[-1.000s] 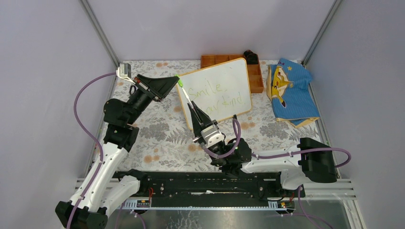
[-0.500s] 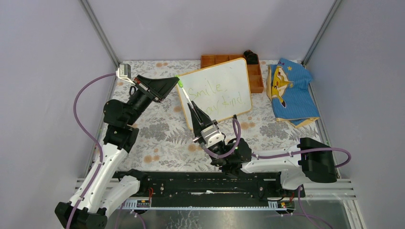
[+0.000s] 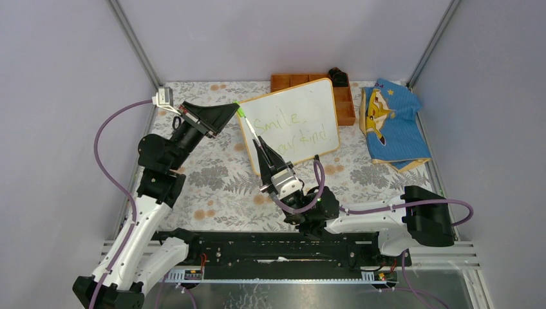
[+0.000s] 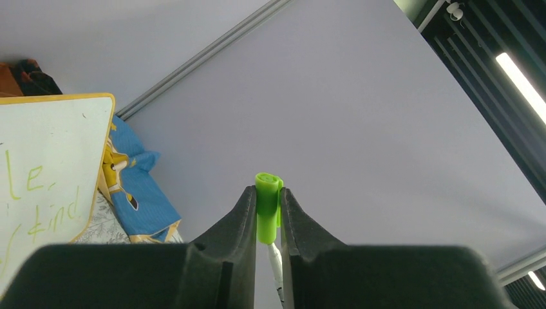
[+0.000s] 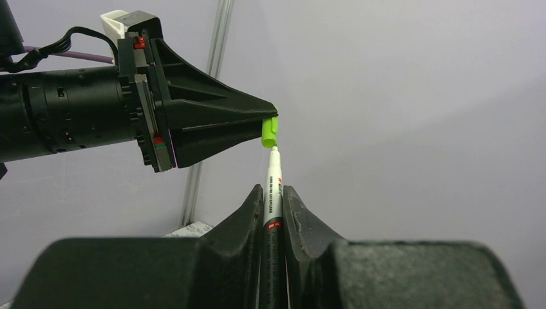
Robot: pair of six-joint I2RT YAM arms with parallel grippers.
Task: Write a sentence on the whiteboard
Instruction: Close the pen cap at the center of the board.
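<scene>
Table (image 3: 212,174), floral-patterned surface, carries the whiteboard (image 3: 315,103) toward its far side. An orange compartment tray (image 3: 346,106) sits behind the whiteboard, partly hidden by it, with a small dark object (image 3: 337,75) at its far edge. A blue printed cloth (image 3: 389,125) lies right of the whiteboard, apart.

We read the sentence (image 3: 293,129) on the whiteboard (image 3: 309,96): "Smile", then a second line, start hidden, ending "kind". Marker (image 5: 273,193) barrel print too small to read.
</scene>
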